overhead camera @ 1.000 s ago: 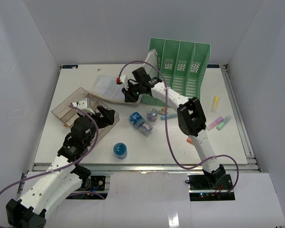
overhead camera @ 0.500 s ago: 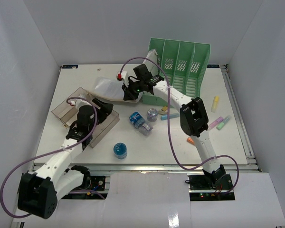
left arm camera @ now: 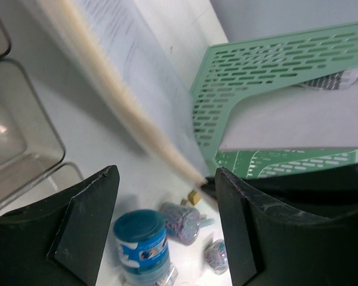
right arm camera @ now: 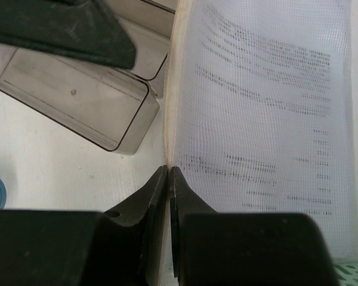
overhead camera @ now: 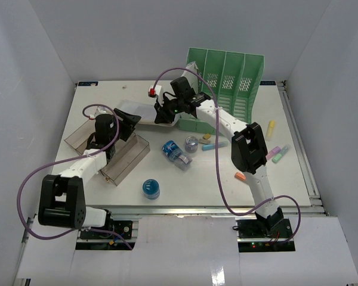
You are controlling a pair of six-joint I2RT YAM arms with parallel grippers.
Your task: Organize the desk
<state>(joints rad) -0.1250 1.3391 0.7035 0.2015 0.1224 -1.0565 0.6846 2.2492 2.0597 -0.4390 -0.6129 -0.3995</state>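
Swung away from the near edge since a second ago, the left arm [overhead camera: 77, 170] now reaches across the clear tray [overhead camera: 130, 159]. The left jaws stand spread beside the mesh pouch [right arm camera: 262, 119], seemingly not touching it. The right jaws pinch the pouch's seam, to the left of the green rack [overhead camera: 227, 77]. From above, the left wrist hides the pouch's near corner. A blue-capped jar [left arm camera: 140, 241] shows blurred. The white counter [overhead camera: 197, 185] spans the booth, barest at its near middle. Highlighters [overhead camera: 275, 154] lie by the right rail.
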